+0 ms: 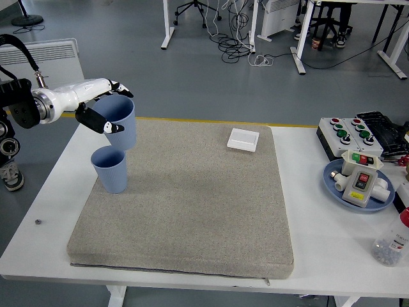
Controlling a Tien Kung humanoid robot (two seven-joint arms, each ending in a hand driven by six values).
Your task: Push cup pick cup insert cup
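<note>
Two blue cups are in the head view. One blue cup (111, 169) stands upright on the grey mat (192, 204) near its left edge. The other blue cup (120, 123) hangs in the air just above and slightly right of it, almost upright. My left hand (101, 110), white with black fingertips, is shut on this raised cup near its rim. The lifted cup's base sits close over the standing cup's mouth, and I cannot tell whether they touch. My right hand is out of view.
A small white square box (243, 139) lies at the mat's far edge. At the table's right are a button box (349, 132), a blue plate (337, 174) with switches, and a clear bottle (392, 243). A tiny screw (38, 222) lies at the left.
</note>
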